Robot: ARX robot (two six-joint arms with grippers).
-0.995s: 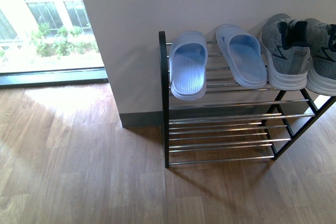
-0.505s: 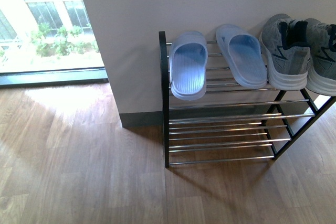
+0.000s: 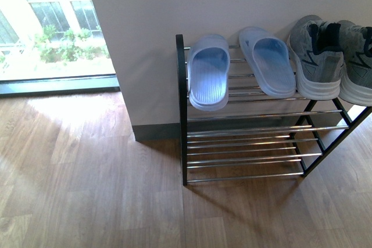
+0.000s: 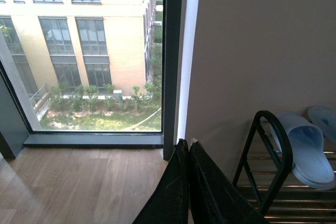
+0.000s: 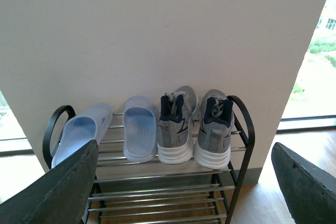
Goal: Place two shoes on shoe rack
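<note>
The shoe rack [image 3: 244, 129] stands against the wall, black uprights with chrome bars. On its top tier lie two pale blue slides [image 3: 208, 72] [image 3: 267, 62] and, to their right, two grey sneakers [image 3: 317, 56] [image 3: 356, 65]. Neither arm shows in the front view. My left gripper [image 4: 186, 142] is shut on nothing, held off the rack's left end near one slide [image 4: 304, 148]. My right gripper [image 5: 184, 148] is open and faces the rack [image 5: 157, 188] from the front, well back from the sneakers [image 5: 176, 124] [image 5: 214, 129] and slides [image 5: 81, 132] [image 5: 139, 129].
A pale wall [image 3: 174, 21] with a grey baseboard [image 3: 157, 132] backs the rack. A floor-to-ceiling window [image 3: 52, 27] lies to the left, its dark frame [image 4: 173, 61] near the wall corner. Wood floor [image 3: 87, 190] spreads in front. The rack's lower tiers hold nothing.
</note>
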